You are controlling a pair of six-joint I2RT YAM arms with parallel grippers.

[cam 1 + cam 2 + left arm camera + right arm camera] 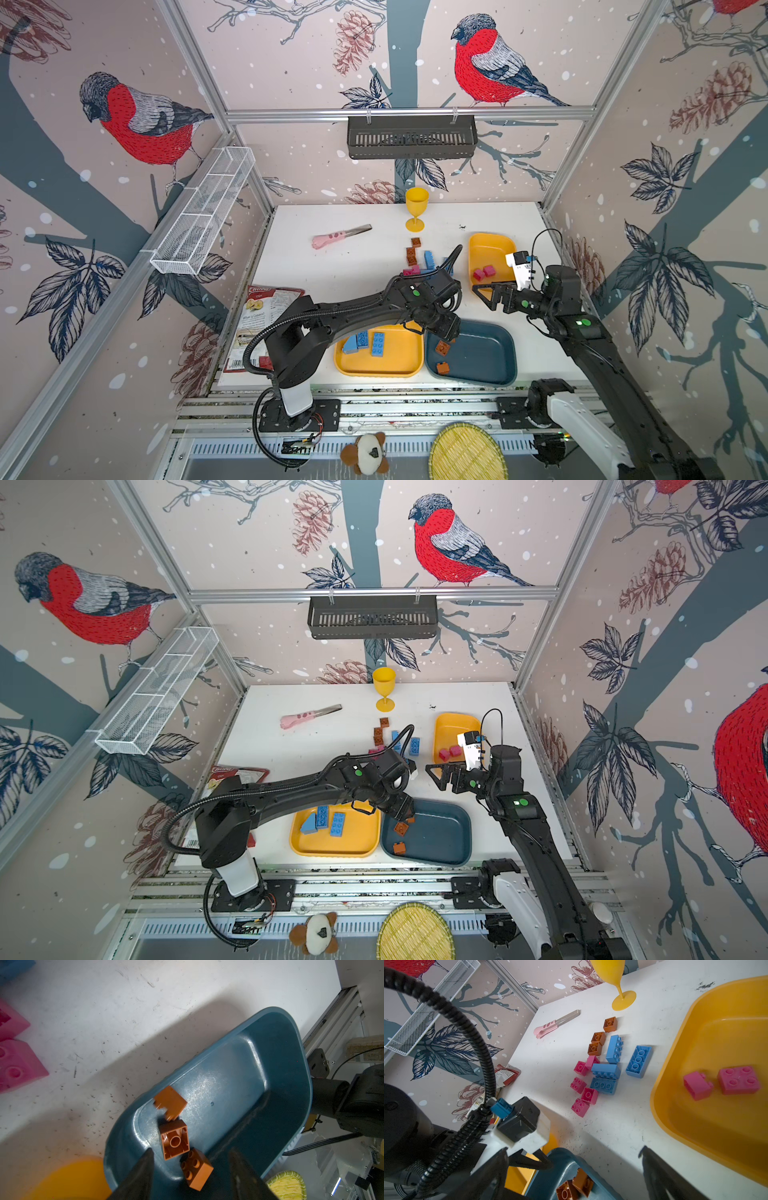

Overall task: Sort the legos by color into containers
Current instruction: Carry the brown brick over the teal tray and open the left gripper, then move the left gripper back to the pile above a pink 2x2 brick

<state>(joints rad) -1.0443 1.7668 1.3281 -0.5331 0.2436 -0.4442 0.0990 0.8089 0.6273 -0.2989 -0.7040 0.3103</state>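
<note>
Dark fingers of the left tool stand part open and empty over the near teal tray, where three brown legos lie. Left of it, the large yellow tray has three blue legos. The far-right small yellow tray has two pink legos. The right tool hovers wide open, empty. About a dozen loose legos lie mid-bench, so I judge the task under half done.

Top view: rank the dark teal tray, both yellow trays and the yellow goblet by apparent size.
1. The dark teal tray and the larger yellow tray: about alike, both partly covered, so unranked.
2. The smaller yellow tray, farther back.
3. The yellow goblet.
</note>
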